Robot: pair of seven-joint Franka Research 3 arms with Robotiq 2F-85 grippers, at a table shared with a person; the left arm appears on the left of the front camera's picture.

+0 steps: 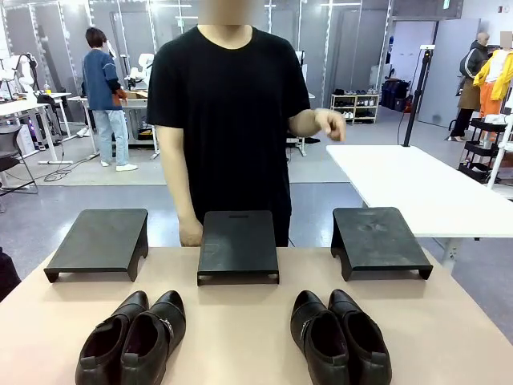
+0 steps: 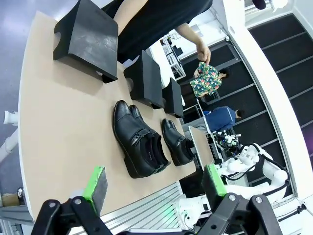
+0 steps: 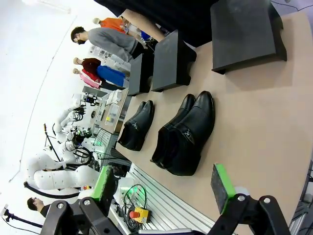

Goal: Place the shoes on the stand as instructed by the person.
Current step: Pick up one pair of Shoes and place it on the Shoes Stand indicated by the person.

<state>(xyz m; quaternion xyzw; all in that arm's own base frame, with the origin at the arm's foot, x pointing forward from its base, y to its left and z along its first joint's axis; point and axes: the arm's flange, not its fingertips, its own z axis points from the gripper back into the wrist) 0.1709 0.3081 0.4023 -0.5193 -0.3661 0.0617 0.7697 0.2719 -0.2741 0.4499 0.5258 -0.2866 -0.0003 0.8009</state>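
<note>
The fingers (image 2: 96, 182) of the left gripper (image 2: 154, 182) stand wide apart with nothing between them, above the table's near left edge. The left pair of shoes (image 2: 139, 142) lies ahead of them, well clear of the green pads. The right gripper (image 3: 163, 183) is spread just as wide and empty, and the right pair of shoes (image 3: 188, 137) lies beyond its tips, untouched. Both pairs sit side by side on the near part of the tan table (image 1: 232, 321), toes pointing away. Three black stands line the far edge: left stand (image 1: 100, 241), middle stand (image 1: 238, 245), right stand (image 1: 377, 241). Behind them the person (image 1: 228, 104) has a lowered hand (image 1: 190, 233) by the middle stand and a raised hand (image 1: 330, 124) held out to the right.
</note>
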